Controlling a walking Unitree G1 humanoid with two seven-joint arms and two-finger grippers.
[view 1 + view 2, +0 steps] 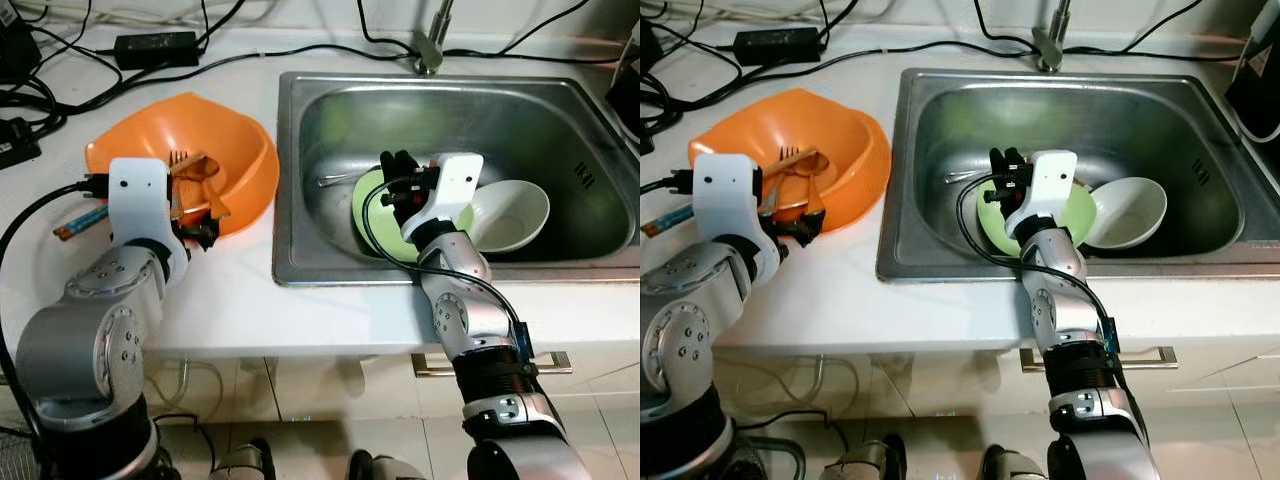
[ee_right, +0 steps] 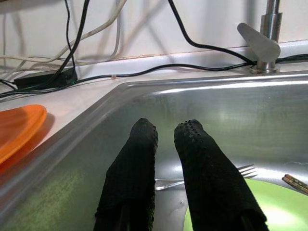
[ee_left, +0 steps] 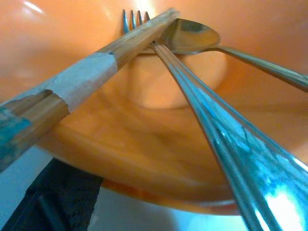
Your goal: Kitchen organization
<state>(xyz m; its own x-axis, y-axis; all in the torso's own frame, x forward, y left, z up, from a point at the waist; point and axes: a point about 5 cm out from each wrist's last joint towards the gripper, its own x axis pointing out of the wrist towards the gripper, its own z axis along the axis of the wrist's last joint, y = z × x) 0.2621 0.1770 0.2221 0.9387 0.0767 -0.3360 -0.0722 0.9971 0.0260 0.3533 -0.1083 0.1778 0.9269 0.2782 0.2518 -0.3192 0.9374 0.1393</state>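
An orange bowl [image 1: 240,150] at upper left on the white tabletop [image 1: 250,300] holds chopsticks [image 3: 72,82], a fork [image 3: 202,120] and a spoon [image 3: 192,36]. In the sink [image 1: 560,110], centre-right, lie a green plate [image 1: 372,215], a white bowl [image 1: 515,215] and another fork [image 2: 243,171].

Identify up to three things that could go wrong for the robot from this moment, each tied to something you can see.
1. The left gripper sits at the orange bowl rim; a push could tip it, spilling the chopsticks, fork and spoon.
2. The right gripper, hovering over the green plate, could knock the white bowl leaning beside it.
3. Cables on the counter might snag an arm.
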